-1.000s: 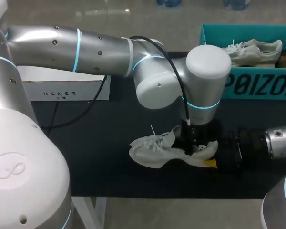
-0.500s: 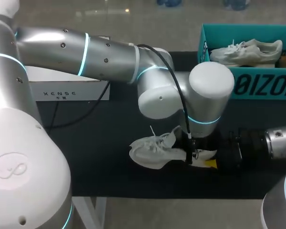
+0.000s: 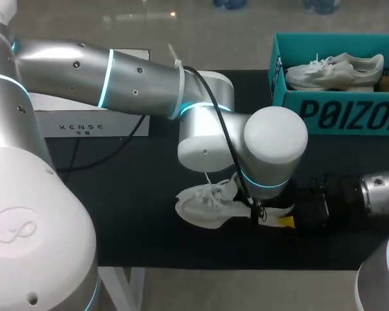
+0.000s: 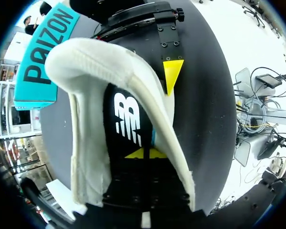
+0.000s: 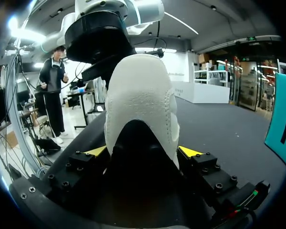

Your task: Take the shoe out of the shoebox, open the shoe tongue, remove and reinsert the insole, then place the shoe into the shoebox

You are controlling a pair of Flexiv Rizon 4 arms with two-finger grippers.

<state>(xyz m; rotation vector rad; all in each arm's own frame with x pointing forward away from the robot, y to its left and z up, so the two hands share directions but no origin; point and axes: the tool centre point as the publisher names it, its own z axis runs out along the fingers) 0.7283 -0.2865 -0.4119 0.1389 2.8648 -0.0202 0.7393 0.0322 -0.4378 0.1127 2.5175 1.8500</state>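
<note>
On the dark table, at the far left, stands a flat white box, and a black cable runs from under it over the table. The left arm comes from the left and reaches past the middle. Its big round wrist joint hangs over the heel half of the shoe and hides that part from above.

The shoe is white and lies on the table near the middle, with its toe to the left and its laces loose. The right claw comes in low from the right and grasps the heel. In the right wrist view its yellow fingertips press on the heel from both sides. The left claw is down inside the shoe opening, just over the black insole. Whether it is clenched or released, one cannot tell.

Compared with one second ago, the left arm's wrist joint has come nearer and lower, so it covers more of the shoe and less of the shoebox. The shoe and the right claw are in the same place as before.

The teal shoebox stands at the far right of the table, open on top. In it lies a second shoe, pale, with the toe to the left.
</note>
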